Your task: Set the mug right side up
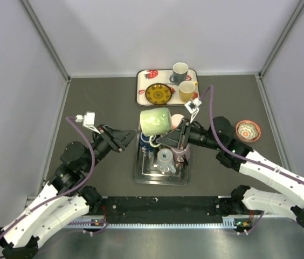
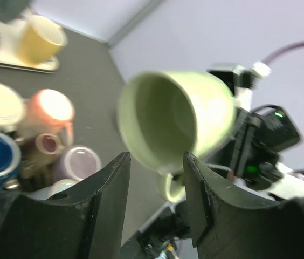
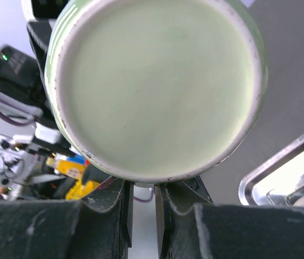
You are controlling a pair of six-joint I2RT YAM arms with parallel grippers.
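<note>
The pale green mug (image 1: 156, 122) hangs in the air on its side above the metal tray (image 1: 141, 177). Its mouth faces my left gripper and its base faces my right wrist camera (image 3: 157, 86). My right gripper (image 3: 143, 189) is shut on the mug's handle, which is pinched between the jaws beside the base; the gripper shows in the top view (image 1: 174, 138) too. My left gripper (image 2: 154, 159) is open and empty, just in front of the mug's open mouth (image 2: 176, 118) without touching it. The handle (image 2: 169, 188) points toward the front.
The metal tray holds several other mugs (image 1: 165, 157), also seen in the left wrist view (image 2: 82, 162). A white tray (image 1: 141, 81) at the back carries two mugs and a yellow plate. A small patterned bowl (image 1: 247, 130) sits at the right.
</note>
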